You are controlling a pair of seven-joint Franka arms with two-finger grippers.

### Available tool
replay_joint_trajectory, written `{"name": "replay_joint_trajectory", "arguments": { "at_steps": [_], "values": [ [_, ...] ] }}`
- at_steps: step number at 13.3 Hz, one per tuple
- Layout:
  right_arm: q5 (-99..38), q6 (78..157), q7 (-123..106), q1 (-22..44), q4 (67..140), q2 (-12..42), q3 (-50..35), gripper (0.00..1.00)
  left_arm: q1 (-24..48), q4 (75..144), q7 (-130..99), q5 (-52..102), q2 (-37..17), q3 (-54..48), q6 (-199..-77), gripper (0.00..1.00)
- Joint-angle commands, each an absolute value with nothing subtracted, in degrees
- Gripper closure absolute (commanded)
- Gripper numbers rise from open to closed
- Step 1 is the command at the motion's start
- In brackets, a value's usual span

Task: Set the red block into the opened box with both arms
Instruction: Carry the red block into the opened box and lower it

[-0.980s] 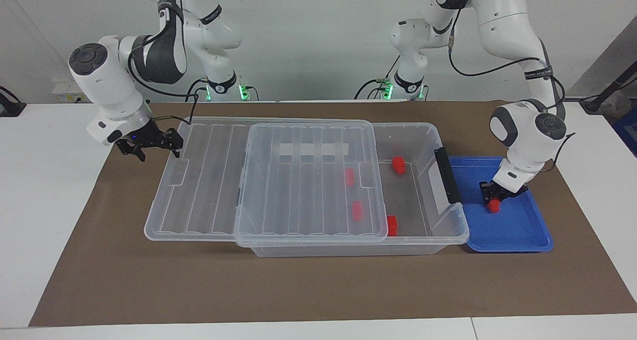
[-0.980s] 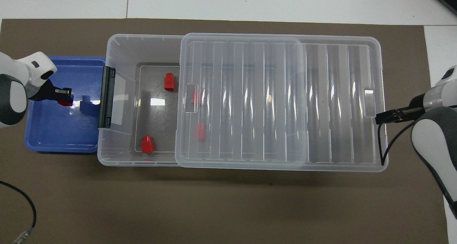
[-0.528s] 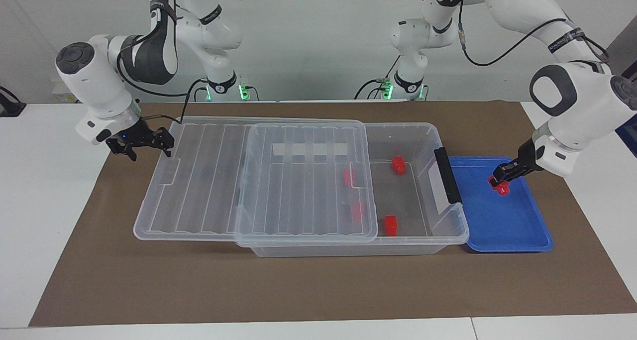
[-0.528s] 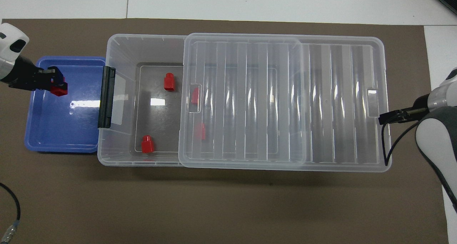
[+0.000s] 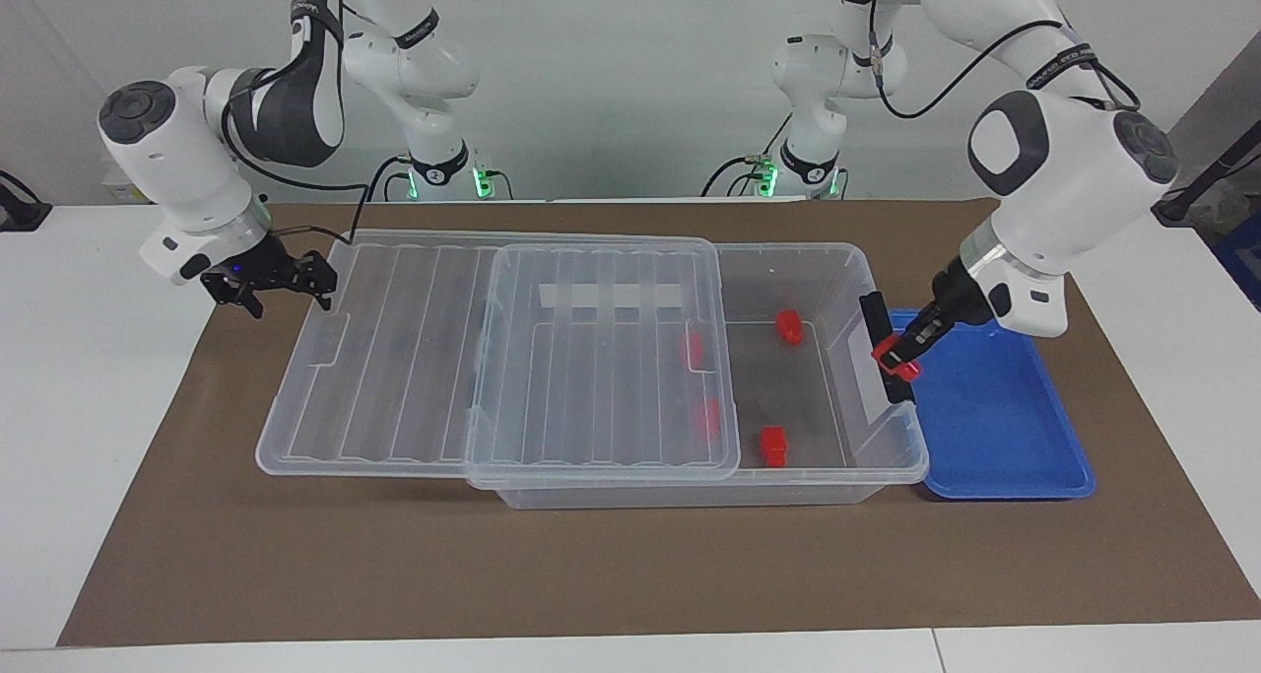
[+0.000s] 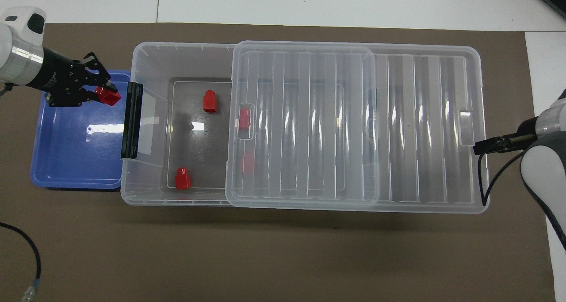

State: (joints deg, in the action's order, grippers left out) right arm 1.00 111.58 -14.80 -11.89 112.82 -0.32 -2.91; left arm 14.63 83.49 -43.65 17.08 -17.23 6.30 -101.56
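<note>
My left gripper (image 5: 901, 350) (image 6: 104, 95) is shut on a small red block (image 5: 895, 353) (image 6: 108, 97). It hangs over the blue tray's edge, right beside the box's black end clip (image 5: 880, 343). The clear box (image 5: 837, 476) (image 6: 150, 54) is open at the left arm's end. Its ribbed lid (image 5: 493, 358) (image 6: 353, 125) is slid toward the right arm's end and overhangs there. My right gripper (image 5: 286, 294) (image 6: 479, 146) stands open at the lid's overhanging rim, one finger against it. Two red blocks (image 5: 787, 324) (image 5: 774, 446) lie on the uncovered floor; two more (image 5: 693, 350) show through the lid.
The shallow blue tray (image 5: 1005, 427) (image 6: 70, 160) sits against the box at the left arm's end with nothing in it. Everything rests on a brown mat (image 5: 591, 574). A black cable (image 6: 26, 249) hangs from the left arm above the mat.
My left gripper has lifted the red block out of the blue tray and carried it up to the box's clip end. The right gripper and the lid have slid further toward the right arm's end.
</note>
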Motion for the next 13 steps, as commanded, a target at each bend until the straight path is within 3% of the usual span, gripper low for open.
{"name": "replay_joint_trajectory", "arguments": {
  "at_steps": [1, 5, 6, 9, 13],
  "values": [
    [1.9, 110.8, -12.9, -12.5, 110.8, -1.1, -3.3, 0.0, 21.4, 86.6, -48.0, 13.0, -15.0, 7.4, -103.3, 0.95],
    [1.9, 106.7, -4.4, -10.7, 105.6, -1.4, -3.8, 0.0, 26.8, 107.2, -43.4, 9.9, -7.5, 7.3, -121.2, 0.95],
    [1.6, 105.0, -2.1, -9.3, 104.5, -1.3, -3.8, 0.0, 26.8, 109.7, -40.2, 9.1, -6.8, 7.4, -122.2, 0.95],
    [1.0, 103.4, 5.2, -5.7, 102.5, -1.6, -3.8, 0.0, 26.7, 111.1, -33.1, 9.0, -9.0, 7.4, -122.9, 0.95],
    [1.1, 96.9, 12.4, -2.6, 94.4, 0.5, -3.8, 0.0, 27.9, 115.3, -30.2, 8.1, -12.7, 7.4, -129.8, 0.95]
  ]
}}
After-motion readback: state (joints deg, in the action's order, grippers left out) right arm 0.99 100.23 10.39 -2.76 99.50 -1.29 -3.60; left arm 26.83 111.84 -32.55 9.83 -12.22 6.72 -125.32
